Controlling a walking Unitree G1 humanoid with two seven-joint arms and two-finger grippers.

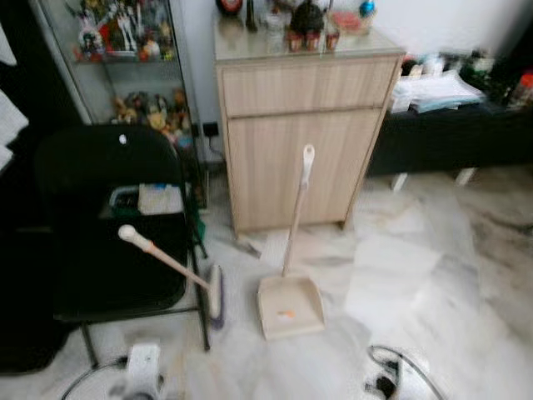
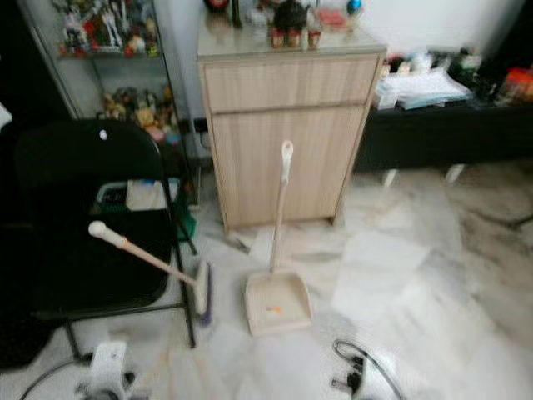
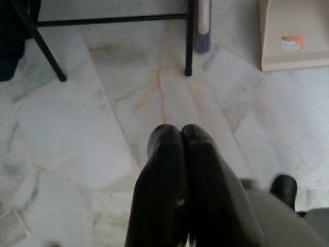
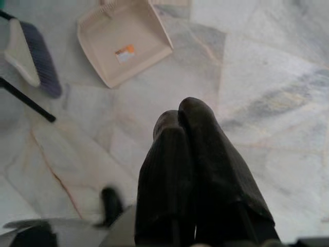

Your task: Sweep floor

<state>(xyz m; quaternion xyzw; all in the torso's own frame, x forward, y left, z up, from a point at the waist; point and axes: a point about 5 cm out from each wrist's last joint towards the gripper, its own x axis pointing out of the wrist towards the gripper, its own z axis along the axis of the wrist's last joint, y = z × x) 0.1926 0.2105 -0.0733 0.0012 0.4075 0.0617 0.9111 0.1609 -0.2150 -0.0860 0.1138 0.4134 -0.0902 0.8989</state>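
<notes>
A pale marble floor (image 1: 416,283) spreads before a light wood cabinet (image 1: 300,142). The broom (image 1: 171,265) leans against a black folding chair (image 1: 108,225), its long handle slanting up toward the robot's left and its bristle head on the floor beside the chair's leg. Just to its right, the beige dustpan (image 1: 289,305) sits flat, tray mouth toward the robot, its handle standing upright before the cabinet. The left gripper (image 3: 180,135) and right gripper (image 4: 181,117) hang above bare floor, fingers pressed together, empty.
</notes>
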